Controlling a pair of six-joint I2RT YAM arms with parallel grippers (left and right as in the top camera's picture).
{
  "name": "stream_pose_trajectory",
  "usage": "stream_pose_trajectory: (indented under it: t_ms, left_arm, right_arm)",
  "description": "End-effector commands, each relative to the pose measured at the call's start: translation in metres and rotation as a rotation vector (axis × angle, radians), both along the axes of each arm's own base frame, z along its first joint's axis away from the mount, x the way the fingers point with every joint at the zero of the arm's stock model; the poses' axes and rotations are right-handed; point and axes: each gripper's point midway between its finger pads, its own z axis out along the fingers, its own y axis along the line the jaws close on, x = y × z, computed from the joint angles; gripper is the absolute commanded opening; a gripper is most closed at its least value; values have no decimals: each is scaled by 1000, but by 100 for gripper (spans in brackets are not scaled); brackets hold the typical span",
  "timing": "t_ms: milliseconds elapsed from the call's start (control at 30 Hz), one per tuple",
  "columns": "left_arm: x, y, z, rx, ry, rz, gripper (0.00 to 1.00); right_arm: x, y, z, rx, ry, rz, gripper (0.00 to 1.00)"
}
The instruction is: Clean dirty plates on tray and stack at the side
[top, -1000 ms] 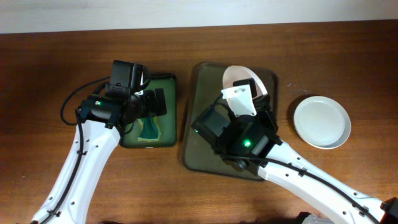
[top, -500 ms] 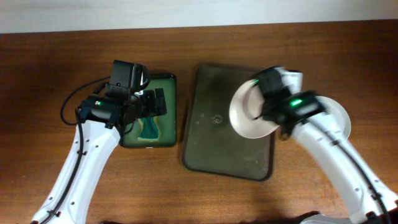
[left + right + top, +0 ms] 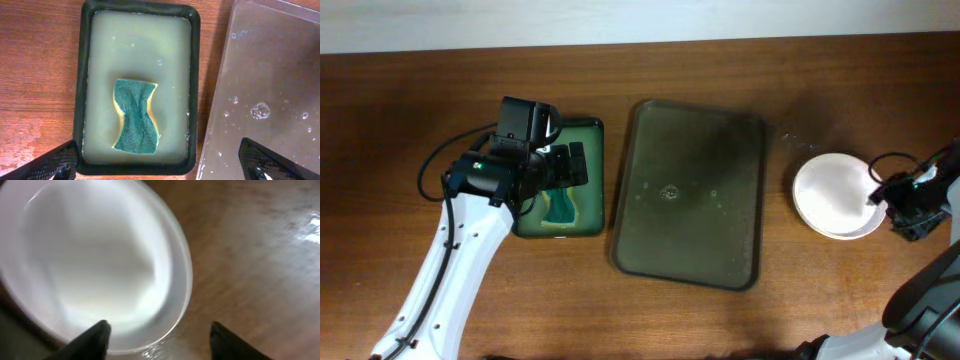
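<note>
- left gripper [image 3: 160, 169], fingers spread wide and empty, hovers over the sponge [image 3: 136, 117] in the basin [image 3: 80, 90] just left of the tray [image 3: 690, 210].
- tray carries only droplets, no plate.
- white plates [image 3: 832, 195] sit stacked right of the tray.
- right gripper [image 3: 160, 340], the nearer one, is splayed open at their far edge, gripping nothing.

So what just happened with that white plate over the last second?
The right gripper carried the plate off the tray, rightward onto the side stack, and let go; its fingers are apart now. The left gripper, sponge and tub stayed put.
</note>
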Motion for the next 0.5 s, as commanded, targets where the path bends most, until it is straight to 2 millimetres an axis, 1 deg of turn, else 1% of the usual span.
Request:
stream_pose_trajectory:
  t_ms: [0, 33, 67, 100, 133, 167, 200, 233, 267, 300, 333, 367, 400, 467]
  left_arm:
    - [2, -1, 4, -3, -10, -13, 100]
    - [2, -1, 4, -3, -10, -12, 99]
    - [2, -1, 4, -2, -10, -13, 99]
    - [2, -1, 4, -3, -10, -12, 100]
    - [2, -1, 4, -2, -10, -13, 99]
    - [2, -1, 4, -2, -10, -13, 99]
    - [2, -1, 4, -2, -10, -13, 99]
    - [2, -1, 4, -3, -10, -13, 99]
    - [2, -1, 4, -3, -10, -12, 100]
    - [2, -1, 4, -3, -10, -13, 99]
    - [2, -1, 4, -3, -10, -13, 100]
    - [2, -1, 4, -3, -10, -13, 100]
    - [2, -1, 4, -3, -10, -13, 99]
    - [2, -1, 4, -3, -10, -13, 99]
  right_arm:
    - [20, 32, 46, 14, -181, 143, 66]
    - [24, 55, 74, 5, -259, 211, 67]
    - [24, 89, 107, 2, -352, 309, 67]
    - [21, 121, 134, -3, -434, 399, 67]
    - [12, 163, 169, -38, -543, 526, 75]
    - [5, 188, 190, -58, -620, 606, 99]
    - [-1, 207, 205, -72, -687, 673, 98]
    - [-14, 241, 233, -86, -811, 792, 98]
    - [-27, 262, 249, -81, -884, 869, 98]
    - [-47, 286, 264, -61, -961, 962, 98]
    - [-68, 303, 274, -36, -1015, 1038, 98]
    - [-87, 315, 282, -16, -1062, 1100, 98]
    - [-92, 312, 285, -57, -1075, 1104, 98]
    - [-92, 303, 286, -115, -1077, 1078, 98]
